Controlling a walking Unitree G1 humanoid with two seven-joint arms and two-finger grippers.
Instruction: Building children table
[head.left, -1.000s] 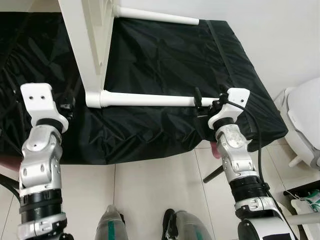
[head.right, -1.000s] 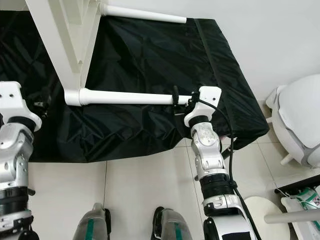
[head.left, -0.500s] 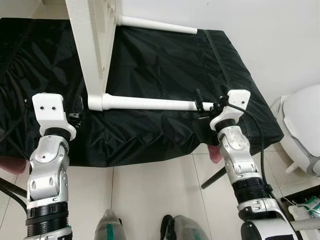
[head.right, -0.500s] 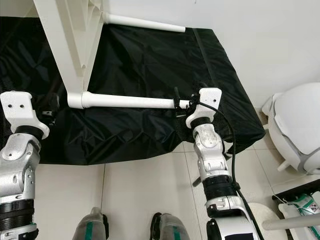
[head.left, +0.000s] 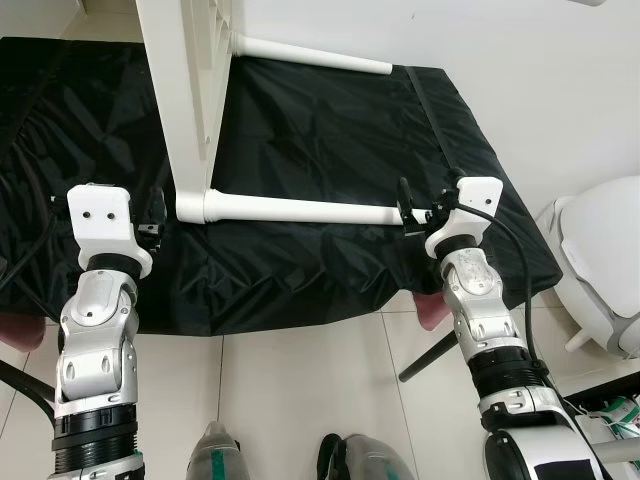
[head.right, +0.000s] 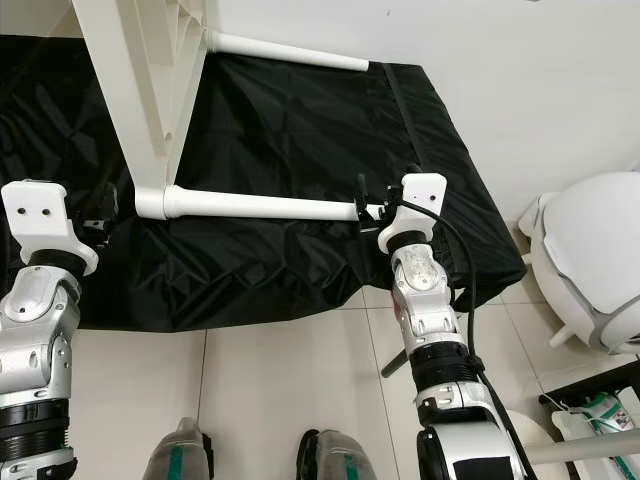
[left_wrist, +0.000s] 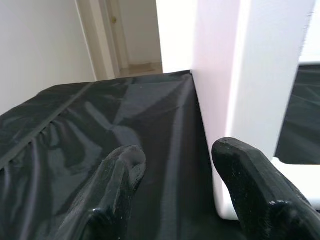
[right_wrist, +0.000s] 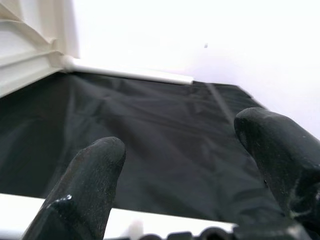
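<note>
Here the white table top (head.left: 185, 90) stands on its edge on a black cloth (head.left: 320, 130) over the desk. Two white legs stick out from it toward the robot's right. The near leg (head.left: 300, 209) lies flat along the cloth, with its long side running left to right. The far leg (head.left: 315, 56) sits up by the wall.

The right gripper (head.left: 418, 200) is at the free end of the near leg. Its fingers (right_wrist: 85, 190) are spread wide apart, and the white leg lies just under the gap between them. It holds nothing.

The left gripper (head.left: 152, 212) is at the other end, just beside the spot where the near leg joins the table top. Its fingers (left_wrist: 117, 185) are open too, with one close against the white corner. It also holds nothing.

So the leg runs straight from one gripper to the other. The right one is nearer the loose end and I think it would have to close down over the leg to grab or turn it.
</note>
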